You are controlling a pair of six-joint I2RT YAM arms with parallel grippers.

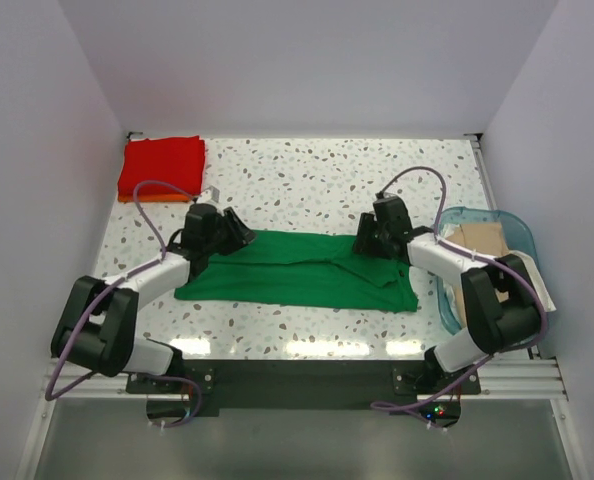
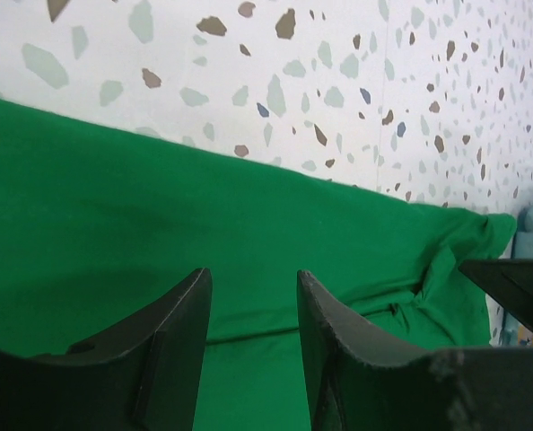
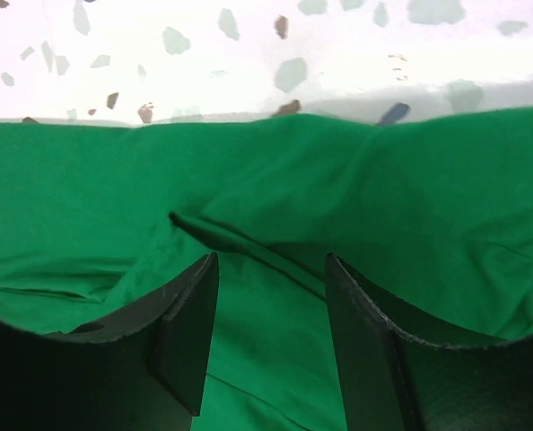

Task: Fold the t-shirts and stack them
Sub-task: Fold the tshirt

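One green t-shirt [image 1: 297, 272] lies across the middle of the bench [image 1: 307, 175], folded into a long band, wrinkled at its right end; the left pincer [image 1: 239, 232] hangs over its left end, jaws parted a moderate way with nothing between them; the right pincer [image 1: 365, 238] stands over the far edge near the right end, likewise parted and empty; a folded red t-shirt [image 1: 162, 165] sits in the far left corner atop an orange t-shirt [image 1: 127, 197]; at the right edge, a blue basket [image 1: 517, 228] holds beige cloth [image 1: 477, 240].
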